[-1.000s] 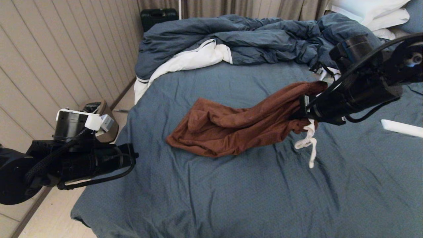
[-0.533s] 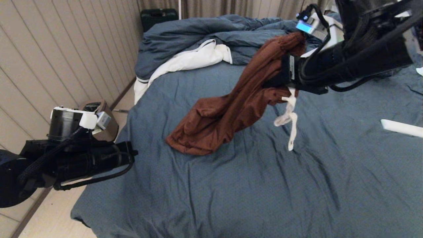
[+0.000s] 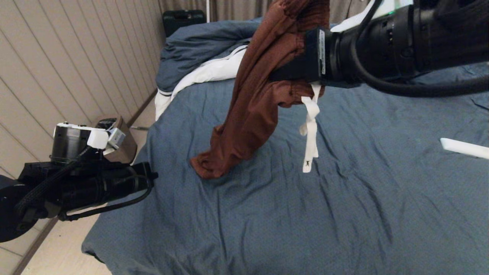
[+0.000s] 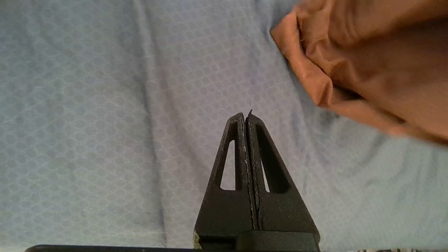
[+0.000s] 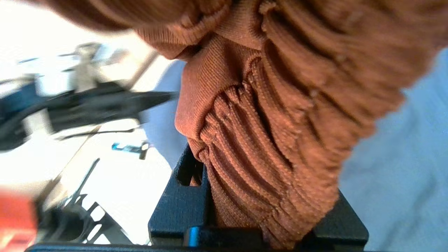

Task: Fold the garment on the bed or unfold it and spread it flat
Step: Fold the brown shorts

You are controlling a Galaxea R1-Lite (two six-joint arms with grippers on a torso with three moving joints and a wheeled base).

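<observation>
The right gripper [image 3: 286,72] has its jaws clamped on the gathered waistband of the shorts [image 3: 263,91], held high over the bed [image 3: 267,214] so the legs slant down and only the lowest hem touches the sheet, the drawstring [image 3: 310,130] dangling free. The left gripper [image 4: 246,120], jaws pressed together, waits low beside that hem, likely placed to take a corner.

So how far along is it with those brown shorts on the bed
Done: the right claw is clamped on the gathered waistband of the rust-brown knit shorts, which hang with the white drawstring dangling. In hand: only the leg ends touch the slate-blue bed sheet. Left: spreading or folding them flat; the left claw hangs shut and empty near the bed's edge.
</observation>
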